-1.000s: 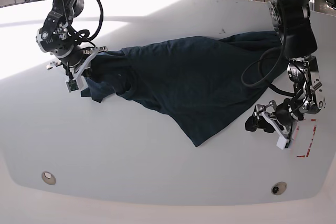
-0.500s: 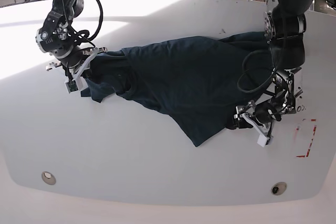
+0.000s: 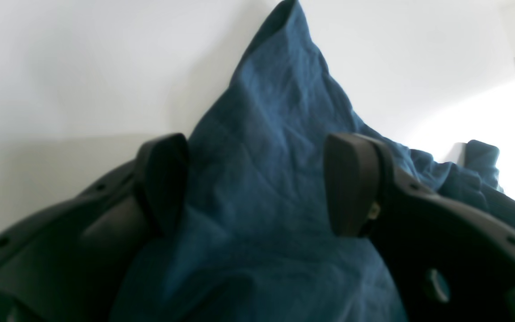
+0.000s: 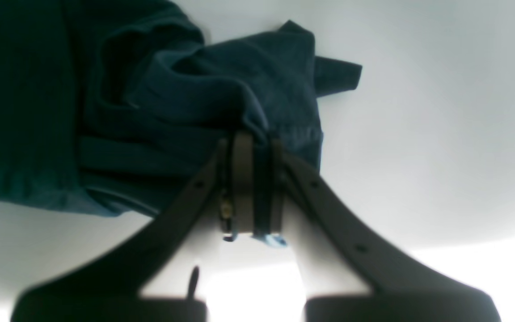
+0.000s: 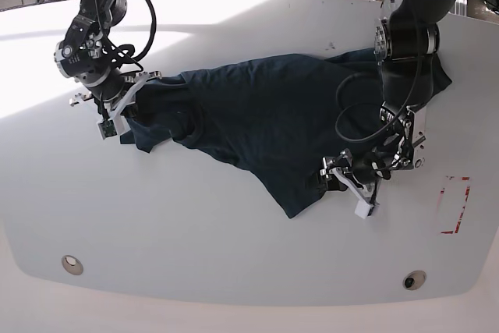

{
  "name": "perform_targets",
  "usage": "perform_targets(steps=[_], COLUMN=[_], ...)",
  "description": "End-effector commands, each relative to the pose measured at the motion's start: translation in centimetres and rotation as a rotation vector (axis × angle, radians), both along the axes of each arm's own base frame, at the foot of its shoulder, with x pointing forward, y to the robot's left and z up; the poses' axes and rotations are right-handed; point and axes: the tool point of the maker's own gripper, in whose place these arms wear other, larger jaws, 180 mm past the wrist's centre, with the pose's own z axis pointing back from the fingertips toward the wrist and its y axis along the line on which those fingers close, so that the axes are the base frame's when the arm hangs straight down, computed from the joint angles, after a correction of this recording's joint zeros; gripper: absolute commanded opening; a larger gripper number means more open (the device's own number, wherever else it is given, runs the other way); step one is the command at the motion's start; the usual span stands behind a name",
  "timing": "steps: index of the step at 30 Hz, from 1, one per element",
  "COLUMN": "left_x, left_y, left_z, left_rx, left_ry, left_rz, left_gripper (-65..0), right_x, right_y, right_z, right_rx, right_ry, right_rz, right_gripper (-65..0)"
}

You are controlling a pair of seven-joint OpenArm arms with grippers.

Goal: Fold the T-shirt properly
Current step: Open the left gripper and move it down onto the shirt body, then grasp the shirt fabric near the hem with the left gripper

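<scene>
Our right gripper (image 4: 251, 188) is clenched on a bunched fold of the shirt (image 5: 265, 115) near the counter's (image 5: 195, 224) left edge, and in the right wrist view a sliver of cloth pokes out between the jaws. Our left gripper (image 3: 257, 183) stands released, its jaws wide apart and straddling the shirt's pointed corner, which lies flat on the counter toward the front edge. The shirt itself sprawls crumpled across the middle of the counter, reaching back toward the far right corner.

The main risk we see is the left gripper closing on too little cloth. The corner tapers to a thin point, so a shallow bite could slip free on lifting. Closing too deep might pinch two layers and drag a hidden fold along. The right grasp looks bundled rather than clean, so pulling the two arms apart could stretch the shirt skewed instead of flat. A cable loops near the left arm (image 5: 405, 60) and could brush the cloth.
</scene>
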Motion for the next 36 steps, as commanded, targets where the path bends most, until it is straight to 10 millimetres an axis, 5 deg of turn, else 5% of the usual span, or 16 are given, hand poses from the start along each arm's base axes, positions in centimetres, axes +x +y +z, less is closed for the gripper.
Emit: perform_targets(steps=[1, 11, 22, 29, 36], left_x=[0.6, 0.6, 2.7, 2.9, 2.4], left_y=[-1.0, -1.3, 2.2, 5.6, 5.7], left_z=[0.4, 0.2, 6.2, 4.9, 2.5], left_rx=[-0.01, -0.018, 0.109, 0.146, 0.132], left_ry=[-0.014, -0.009, -0.183, -0.124, -0.056], left_rz=[-0.016, -0.011, -0.032, 0.056, 0.079], left_gripper=[-21.1, -21.4, -26.9, -26.8, -26.8], right_x=[0.9, 0.9, 0.9, 0.9, 0.9], right_y=[-0.1, -0.1, -0.1, 0.3, 0.4], right_z=[1.5, 1.5, 1.5, 1.4, 1.4], right_rx=[-0.002, -0.002, -0.001, 0.016, 0.017], right_ry=[-0.057, -0.057, -0.059, -0.059, -0.059], right_rz=[0.002, 0.002, 0.001, -0.004, -0.002], right_gripper=[-65.0, -65.0, -65.0, -65.0, -65.0])
